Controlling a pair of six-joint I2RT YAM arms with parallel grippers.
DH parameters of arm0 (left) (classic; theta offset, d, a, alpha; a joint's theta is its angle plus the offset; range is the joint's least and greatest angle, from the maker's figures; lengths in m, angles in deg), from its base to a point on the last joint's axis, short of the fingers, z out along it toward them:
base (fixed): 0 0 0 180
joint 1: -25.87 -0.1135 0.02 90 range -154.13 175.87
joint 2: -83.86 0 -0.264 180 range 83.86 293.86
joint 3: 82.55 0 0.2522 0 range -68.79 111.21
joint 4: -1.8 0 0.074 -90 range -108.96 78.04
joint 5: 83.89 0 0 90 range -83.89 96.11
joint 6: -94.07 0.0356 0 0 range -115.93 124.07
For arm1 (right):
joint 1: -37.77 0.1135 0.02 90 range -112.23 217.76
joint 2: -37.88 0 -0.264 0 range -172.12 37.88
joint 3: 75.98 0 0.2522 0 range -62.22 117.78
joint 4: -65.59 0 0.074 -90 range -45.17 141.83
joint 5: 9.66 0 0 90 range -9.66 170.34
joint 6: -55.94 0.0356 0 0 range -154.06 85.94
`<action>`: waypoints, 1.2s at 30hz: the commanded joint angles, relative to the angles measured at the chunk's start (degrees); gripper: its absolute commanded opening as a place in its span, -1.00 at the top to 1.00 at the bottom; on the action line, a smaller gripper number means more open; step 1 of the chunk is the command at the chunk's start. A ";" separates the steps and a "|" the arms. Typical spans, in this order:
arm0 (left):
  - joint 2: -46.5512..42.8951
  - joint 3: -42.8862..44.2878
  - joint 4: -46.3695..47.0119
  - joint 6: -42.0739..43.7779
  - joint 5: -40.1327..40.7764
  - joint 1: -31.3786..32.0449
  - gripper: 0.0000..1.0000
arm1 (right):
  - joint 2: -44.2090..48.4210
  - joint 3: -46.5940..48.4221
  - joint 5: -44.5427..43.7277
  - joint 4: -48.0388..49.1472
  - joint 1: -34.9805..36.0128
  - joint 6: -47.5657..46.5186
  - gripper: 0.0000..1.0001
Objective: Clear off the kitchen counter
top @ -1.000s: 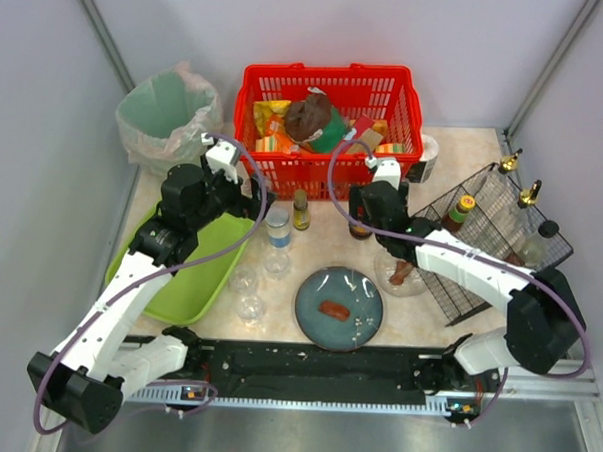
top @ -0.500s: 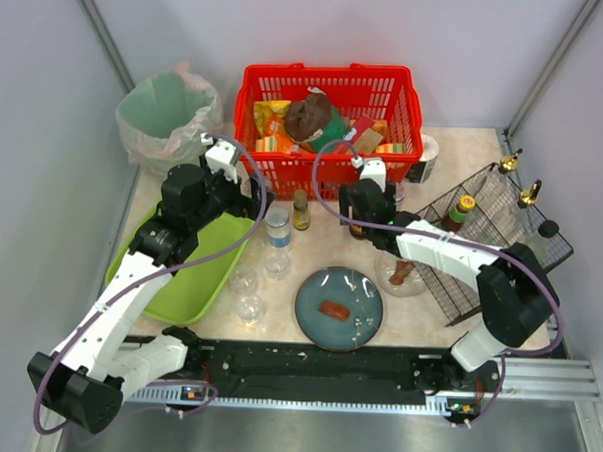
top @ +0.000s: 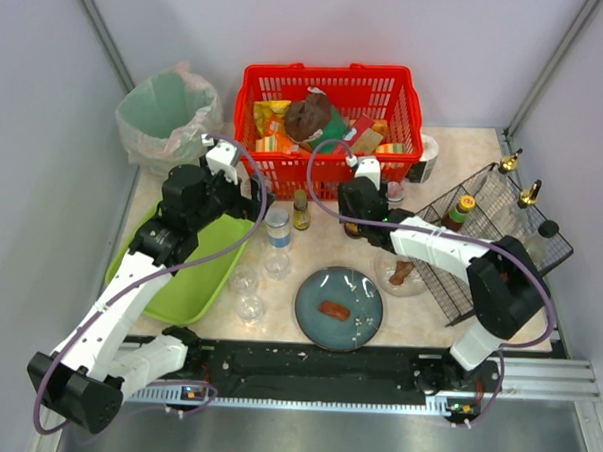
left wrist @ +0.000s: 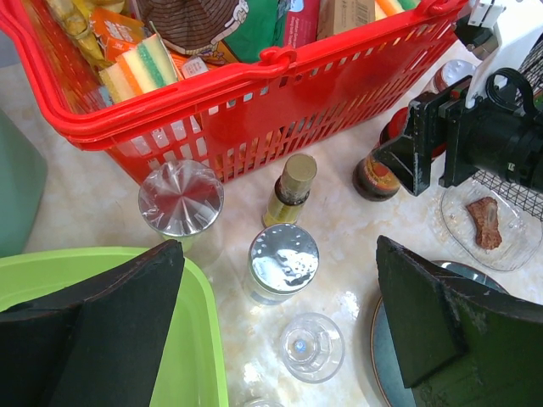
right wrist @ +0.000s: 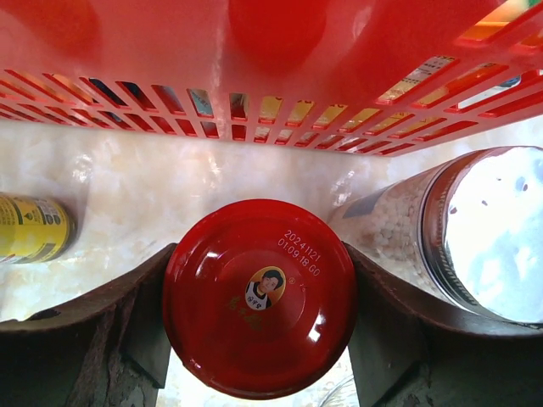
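A red basket (top: 284,173) stands behind a red-lidded jar (right wrist: 259,297).

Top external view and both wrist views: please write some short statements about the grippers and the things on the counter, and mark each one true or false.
1. The right gripper has a finger on each side of the red-lidded jar. True.
2. The left gripper holds the gold-capped bottle. False: it is open and empty; the bottle stands on the counter beside the red basket.
3. The blue plate carries a brown piece of food. True.
4. The red basket is empty. False: it holds packets and a striped sponge.
5. The lime-green tray lies at the counter's right end. False: it lies at the left.
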State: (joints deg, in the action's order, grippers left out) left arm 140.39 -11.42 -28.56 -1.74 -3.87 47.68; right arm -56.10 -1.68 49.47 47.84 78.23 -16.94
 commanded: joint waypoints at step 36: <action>-1.07 3.11 0.69 -0.26 -0.57 0.17 -0.97 | 37.54 13.29 -6.56 -29.40 -11.46 -2.01 1.00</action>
State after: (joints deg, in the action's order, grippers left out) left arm 140.37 -10.64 -29.26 -1.80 -3.93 47.68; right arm -23.44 9.66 46.89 15.60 67.63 -17.57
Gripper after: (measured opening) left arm 0.985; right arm 0.666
